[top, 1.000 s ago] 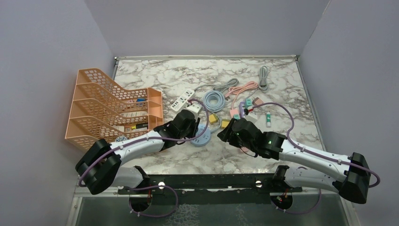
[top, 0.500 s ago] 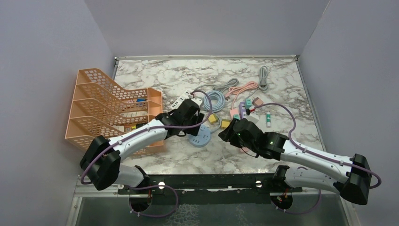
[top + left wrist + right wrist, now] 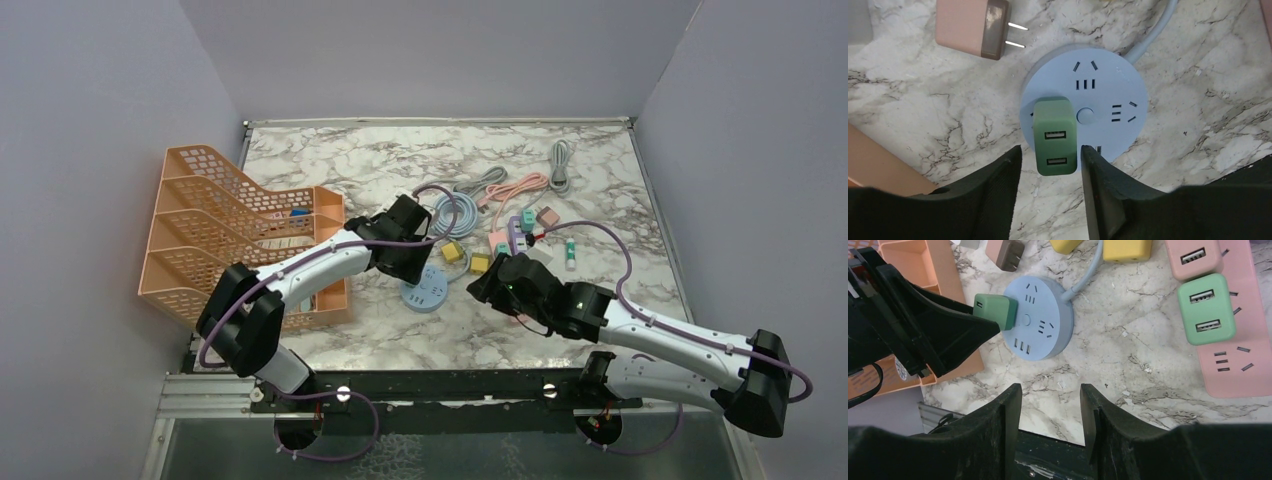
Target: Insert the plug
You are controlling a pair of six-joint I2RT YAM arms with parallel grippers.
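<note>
A marble table (image 3: 330,160) holds an orange rack (image 3: 215,215) at its left. The right gripper (image 3: 1050,387) hovers with jaws apart, empty. The left gripper (image 3: 1050,150) hangs over the round blue socket (image 3: 1103,85), released, its fingers flanking the green plug (image 3: 1055,135), which stands seated in the socket.

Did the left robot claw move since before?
Yes. The left gripper turned while staying in about the same place over the round blue socket.
</note>
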